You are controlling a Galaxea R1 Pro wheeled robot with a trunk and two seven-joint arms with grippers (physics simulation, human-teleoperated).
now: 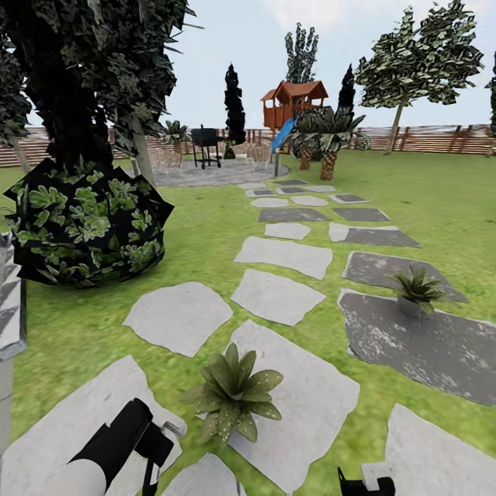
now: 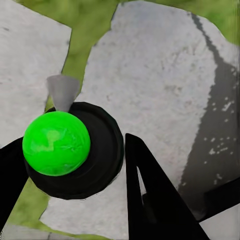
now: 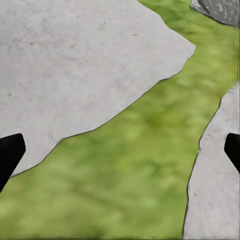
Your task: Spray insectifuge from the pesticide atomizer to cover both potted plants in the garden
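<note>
Ground: green lawn [image 1: 207,241] crossed by pale and dark grey stepping stones [image 1: 275,296].
Boundary: brown slatted fence [image 1: 427,140] along the far edge.
Far end: orange playhouse [image 1: 295,101] with blue slide [image 1: 281,134], black grill [image 1: 206,143], trees [image 1: 413,62].
Left: round dark leafy bush [image 1: 86,220].
Light: pale daytime sky [image 1: 227,41].

The left arm [image 1: 103,448] enters at the lower edge of the head view, so only its dark end part is seen, and the fingers there are not clear. In the left wrist view, the pesticide atomizer [image 2: 56,142] is seen from above its top; the bottle body and label are hidden under it. One dark finger [image 2: 150,200] is cut by the frame edge. The right gripper [image 3: 120,150] shows only two black finger tips at the borders. The pot of the near potted plant [image 1: 234,396] is hidden by its leaves.
</note>
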